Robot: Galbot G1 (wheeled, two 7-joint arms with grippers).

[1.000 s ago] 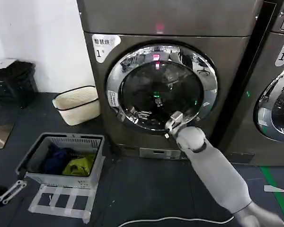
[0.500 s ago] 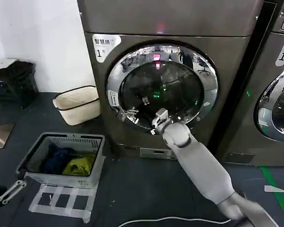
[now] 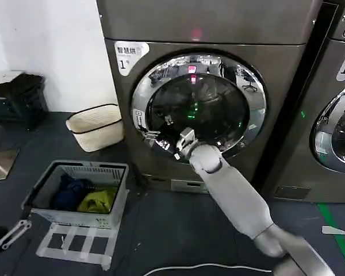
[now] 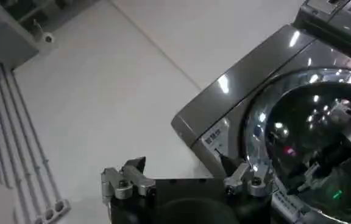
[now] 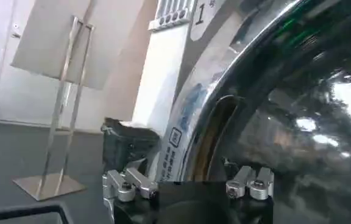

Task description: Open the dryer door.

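Right gripper [image 3: 181, 144], fingers apart, is sliding leftward along the lower centre of the dryer door [image 3: 198, 103], still closed, nearing its left-edge latch.

My right gripper [image 3: 181, 142] keeps sliding left along the lower chrome ring of the dryer door [image 3: 198, 103]. It was at the lower right of the ring, then low centre, and now it's just left of low centre. My forearm swings left with it.
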